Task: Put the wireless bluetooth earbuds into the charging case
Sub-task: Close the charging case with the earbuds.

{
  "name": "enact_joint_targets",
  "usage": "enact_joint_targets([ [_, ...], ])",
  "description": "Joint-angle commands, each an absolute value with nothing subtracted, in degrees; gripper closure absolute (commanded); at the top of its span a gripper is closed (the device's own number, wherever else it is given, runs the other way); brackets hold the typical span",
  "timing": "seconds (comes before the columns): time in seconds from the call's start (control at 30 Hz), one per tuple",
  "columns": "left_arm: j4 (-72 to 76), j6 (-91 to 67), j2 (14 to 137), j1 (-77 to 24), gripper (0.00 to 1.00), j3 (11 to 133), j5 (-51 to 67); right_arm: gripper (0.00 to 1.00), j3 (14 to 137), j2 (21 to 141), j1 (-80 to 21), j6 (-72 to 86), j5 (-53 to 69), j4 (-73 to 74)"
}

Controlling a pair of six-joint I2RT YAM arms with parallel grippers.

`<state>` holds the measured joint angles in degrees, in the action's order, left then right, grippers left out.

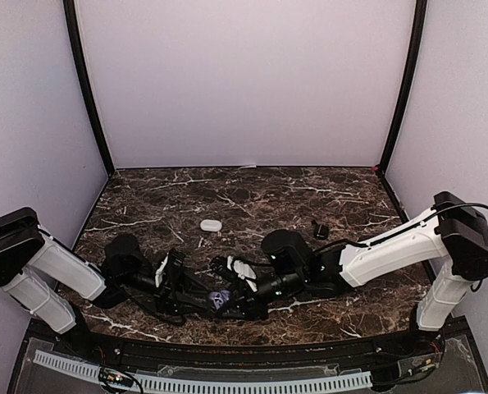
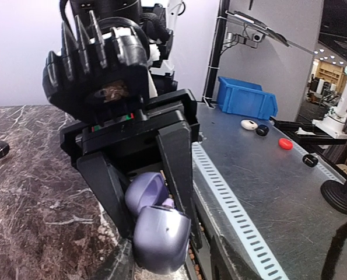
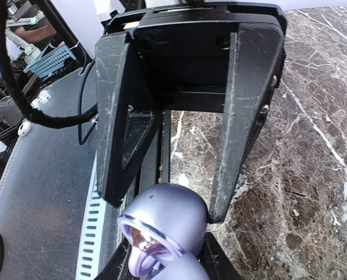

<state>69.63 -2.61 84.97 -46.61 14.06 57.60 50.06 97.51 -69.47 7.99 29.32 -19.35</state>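
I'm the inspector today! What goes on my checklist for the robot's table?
Surface: dark marble-look tabletop with white veins.
Job's things: open purple case between both grippers at the table's near edge; earbuds not clearly seen.
Clutter: white case mid-table; small dark item further right in the top view.
Grippers: left gripper and right gripper each have fingers either side of the purple case; firm grip unclear.
Cables: black cable loops beside the right wrist.
Surroundings: pale walls; metal bench with a blue bin beyond the table.
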Motion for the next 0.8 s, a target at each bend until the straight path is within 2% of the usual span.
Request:
enact_joint_targets([
  [0.0, 70.62, -2.74, 86.58, -46.49, 0.55, 15.14, 63.04, 0.76, 51.91, 97.65, -69.87, 6.37, 31.80, -19.84],
  [0.2, 64.85, -1.47, 88.37, -46.49, 0.58, 17.48, 61.48, 0.75, 51.96, 97.60, -69.87, 6.20, 31.06, -19.48],
  [0.27, 63.25, -1.23, 88.50, -46.49, 0.66, 18.10, 60.00, 0.75, 52.05, 97.60, -69.87, 6.24, 30.54, -19.42],
  [0.37, 60.68, -0.23, 88.34, -46.52, 0.85, 18.70, 57.40, 0.72, 51.95, 97.65, -69.87, 6.46, 29.80, -19.36],
  [0.43, 59.42, 0.42, 87.93, -46.49, 0.91, 18.76, 55.56, 0.67, 51.59, 97.20, -69.87, 6.50, 29.26, -19.53],
  [0.63, 57.88, 1.90, 85.92, -46.51, 0.94, 18.03, 50.51, 0.52, 48.24, 94.64, -69.87, 6.41, 29.93, -21.58],
  [0.77, 57.11, 2.10, 85.60, -46.42, 0.95, 18.06, 48.89, 0.48, 46.82, 93.32, -69.87, 6.34, 30.25, -21.98],
])
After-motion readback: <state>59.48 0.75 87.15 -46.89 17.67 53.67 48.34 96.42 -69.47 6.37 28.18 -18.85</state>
